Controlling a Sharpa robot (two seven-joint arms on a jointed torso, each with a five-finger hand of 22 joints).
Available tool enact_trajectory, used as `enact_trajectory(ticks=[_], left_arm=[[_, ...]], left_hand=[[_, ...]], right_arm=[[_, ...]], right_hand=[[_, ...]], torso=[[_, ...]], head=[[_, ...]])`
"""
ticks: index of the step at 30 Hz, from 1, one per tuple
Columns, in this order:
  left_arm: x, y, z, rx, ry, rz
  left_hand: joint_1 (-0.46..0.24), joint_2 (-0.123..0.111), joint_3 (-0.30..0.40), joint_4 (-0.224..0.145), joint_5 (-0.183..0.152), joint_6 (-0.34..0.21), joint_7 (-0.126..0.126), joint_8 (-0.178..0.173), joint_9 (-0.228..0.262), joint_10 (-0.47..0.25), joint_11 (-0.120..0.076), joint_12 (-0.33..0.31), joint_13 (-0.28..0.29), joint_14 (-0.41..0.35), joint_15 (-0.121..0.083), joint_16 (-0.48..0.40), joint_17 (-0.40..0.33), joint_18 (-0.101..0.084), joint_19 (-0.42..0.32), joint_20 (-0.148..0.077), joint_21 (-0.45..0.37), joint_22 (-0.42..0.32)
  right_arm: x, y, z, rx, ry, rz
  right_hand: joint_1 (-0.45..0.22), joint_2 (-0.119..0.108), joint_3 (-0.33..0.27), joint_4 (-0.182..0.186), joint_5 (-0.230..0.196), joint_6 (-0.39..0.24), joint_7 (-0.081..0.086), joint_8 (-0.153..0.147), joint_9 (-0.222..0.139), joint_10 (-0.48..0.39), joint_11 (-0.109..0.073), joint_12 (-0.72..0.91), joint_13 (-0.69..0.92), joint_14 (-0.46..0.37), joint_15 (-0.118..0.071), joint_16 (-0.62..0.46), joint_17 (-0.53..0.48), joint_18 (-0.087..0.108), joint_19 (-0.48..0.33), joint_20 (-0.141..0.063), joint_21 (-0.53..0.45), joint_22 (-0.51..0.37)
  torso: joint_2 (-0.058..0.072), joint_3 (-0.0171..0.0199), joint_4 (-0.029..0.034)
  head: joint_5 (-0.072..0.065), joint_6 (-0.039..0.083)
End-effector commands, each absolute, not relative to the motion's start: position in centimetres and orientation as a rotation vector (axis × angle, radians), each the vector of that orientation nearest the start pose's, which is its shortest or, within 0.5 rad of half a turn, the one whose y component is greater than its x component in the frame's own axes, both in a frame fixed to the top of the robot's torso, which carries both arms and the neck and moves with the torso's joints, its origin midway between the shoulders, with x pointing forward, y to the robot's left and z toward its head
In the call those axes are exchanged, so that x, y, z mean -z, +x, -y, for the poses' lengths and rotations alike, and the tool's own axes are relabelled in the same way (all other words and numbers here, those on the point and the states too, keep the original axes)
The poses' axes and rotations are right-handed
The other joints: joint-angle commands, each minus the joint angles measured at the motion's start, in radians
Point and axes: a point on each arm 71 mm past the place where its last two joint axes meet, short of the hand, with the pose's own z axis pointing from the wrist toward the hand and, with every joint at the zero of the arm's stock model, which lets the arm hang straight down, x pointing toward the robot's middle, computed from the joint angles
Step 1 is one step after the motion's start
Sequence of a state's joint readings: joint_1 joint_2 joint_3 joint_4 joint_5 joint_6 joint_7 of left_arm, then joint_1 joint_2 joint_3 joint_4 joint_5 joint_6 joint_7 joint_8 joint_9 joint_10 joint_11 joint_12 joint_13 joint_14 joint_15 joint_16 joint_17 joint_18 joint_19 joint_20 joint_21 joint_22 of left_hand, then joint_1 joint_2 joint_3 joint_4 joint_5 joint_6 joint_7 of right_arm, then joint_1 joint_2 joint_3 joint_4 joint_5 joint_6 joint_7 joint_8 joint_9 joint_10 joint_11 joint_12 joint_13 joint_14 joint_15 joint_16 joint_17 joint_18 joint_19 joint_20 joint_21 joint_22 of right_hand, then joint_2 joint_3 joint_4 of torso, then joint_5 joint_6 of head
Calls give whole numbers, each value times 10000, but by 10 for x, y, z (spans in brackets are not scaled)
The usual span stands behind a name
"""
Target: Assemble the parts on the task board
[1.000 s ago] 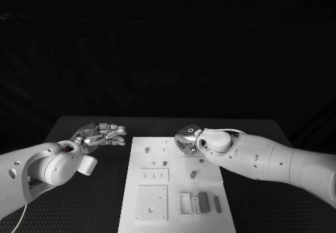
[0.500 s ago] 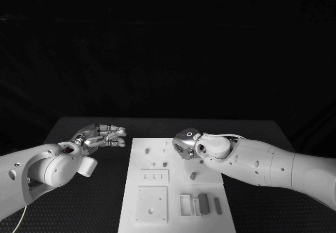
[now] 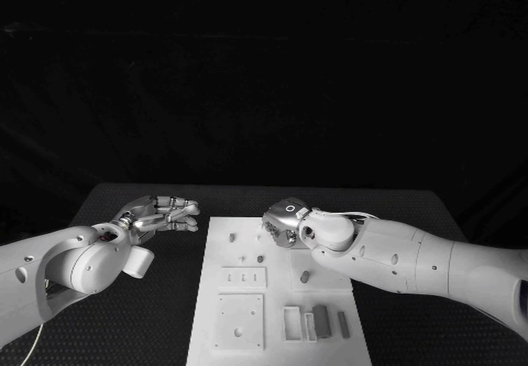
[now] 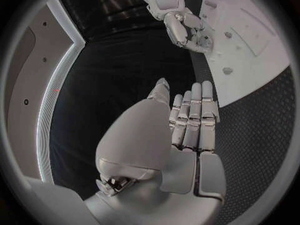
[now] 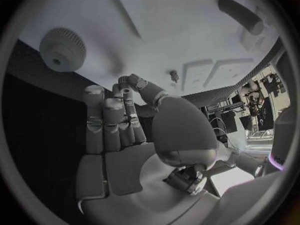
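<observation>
The white task board (image 3: 281,286) lies in the middle of the black table. Small grey pegs (image 3: 232,237) stand on its far half, with another peg (image 3: 304,276) near the middle. Two dark bars (image 3: 320,320) lie near its front right corner. My right hand (image 3: 284,223) hovers over the board's far end, fingers curled in, seemingly holding something small. The right wrist view shows that hand (image 5: 125,135) above the board (image 5: 156,25), with a round ridged part (image 5: 62,48), a cylinder (image 5: 240,15) and a small peg (image 5: 174,75) beyond it. My left hand (image 3: 165,213) hangs left of the board, empty, fingers extended (image 4: 187,120).
Recessed plates (image 3: 240,319) and a slotted block (image 3: 243,276) take up the board's near left. An open white frame (image 3: 291,321) sits beside the dark bars. Black table (image 3: 143,320) stretches on both sides of the board. The left wrist view shows my right hand (image 4: 186,29) at the board's edge (image 4: 256,55).
My right hand has slid to the left across the board's far end, and its arm has come further over the board. The left hand has hardly moved.
</observation>
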State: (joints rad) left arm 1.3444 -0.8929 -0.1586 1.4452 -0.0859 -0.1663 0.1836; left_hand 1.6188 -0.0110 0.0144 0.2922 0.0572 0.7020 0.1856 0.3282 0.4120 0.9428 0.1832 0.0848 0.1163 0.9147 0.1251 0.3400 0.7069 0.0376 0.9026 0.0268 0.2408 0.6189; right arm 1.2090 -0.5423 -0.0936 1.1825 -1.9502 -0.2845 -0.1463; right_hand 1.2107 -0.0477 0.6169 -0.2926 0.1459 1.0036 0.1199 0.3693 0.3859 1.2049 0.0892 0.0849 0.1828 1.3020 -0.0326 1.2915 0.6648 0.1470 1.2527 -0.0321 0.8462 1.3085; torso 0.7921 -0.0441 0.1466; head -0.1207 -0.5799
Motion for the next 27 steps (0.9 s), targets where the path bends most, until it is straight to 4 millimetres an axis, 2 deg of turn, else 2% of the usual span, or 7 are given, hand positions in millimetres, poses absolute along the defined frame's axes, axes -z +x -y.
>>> enact_trajectory(ticks=[1, 9, 16, 23, 27], left_arm=[[165, 508, -250, 13856, -10305, -16602], [165, 511, -249, 13845, -10273, -16595], [165, 511, -248, 13855, -10259, -16593], [165, 512, -247, 13871, -10250, -16616], [165, 512, -245, 13891, -10235, -16631]], left_hand=[[-94, -8, -50, -19, -38, -52, 207, -42, -9, 31, 47, -66, -16, 83, 13, -59, 16, 208, 49, -5, -66, -16], [-99, -6, -50, -18, -38, -52, 207, -46, -13, 33, 49, -74, -20, 85, 14, -67, 22, 208, 50, -5, -69, -15], [-101, -4, -49, -18, -38, -54, 208, -49, -16, 33, 50, -81, -23, 85, 14, -73, 27, 207, 50, -4, -73, -15], [-102, -8, -50, -20, -39, -54, 208, -52, -18, 36, 50, -87, -25, 86, 14, -80, 32, 207, 50, -5, -76, -15], [-102, -9, -50, -20, -39, -54, 208, -53, -20, 37, 51, -91, -27, 86, 14, -83, 35, 207, 50, -5, -78, -15]], right_arm=[[208, 534, 134, -2924, -5947, -14516], [204, 537, 127, -3007, -5727, -14145], [202, 540, 119, -3068, -5711, -14009], [203, 544, 113, -3040, -5744, -14043], [204, 545, 110, -3017, -5758, -14063]], right_hand=[[-21, -17, 77, 7, 62, 62, 18, 42, 325, 1164, -322, 30, -9, -186, -226, 38, -17, 1148, 52, -13, 55, 205], [-19, -41, 94, 8, 61, 74, 12, 46, 337, 1179, -330, 26, 5, -184, -233, 46, -17, 1148, 58, -14, 66, 207], [-16, -56, 105, 7, 60, 77, 9, 46, 343, 1183, -333, 20, 12, -184, -237, 50, -17, 1148, 60, -16, 72, 208], [-15, -60, 113, 8, 60, 79, 8, 46, 348, 1186, -334, 17, 18, -184, -238, 53, -17, 1148, 61, -16, 76, 208], [-16, -65, 117, 7, 60, 80, 8, 46, 350, 1187, -335, 14, 20, -184, -239, 55, -17, 1148, 60, -16, 78, 208]], torso=[[8, 1, -5], [19, -15, -9], [14, 4, -15], [28, -1, 8], [15, 4, -2]], head=[[10, 9], [3, 6], [-7, 6], [-26, 3], [-5, -10]])
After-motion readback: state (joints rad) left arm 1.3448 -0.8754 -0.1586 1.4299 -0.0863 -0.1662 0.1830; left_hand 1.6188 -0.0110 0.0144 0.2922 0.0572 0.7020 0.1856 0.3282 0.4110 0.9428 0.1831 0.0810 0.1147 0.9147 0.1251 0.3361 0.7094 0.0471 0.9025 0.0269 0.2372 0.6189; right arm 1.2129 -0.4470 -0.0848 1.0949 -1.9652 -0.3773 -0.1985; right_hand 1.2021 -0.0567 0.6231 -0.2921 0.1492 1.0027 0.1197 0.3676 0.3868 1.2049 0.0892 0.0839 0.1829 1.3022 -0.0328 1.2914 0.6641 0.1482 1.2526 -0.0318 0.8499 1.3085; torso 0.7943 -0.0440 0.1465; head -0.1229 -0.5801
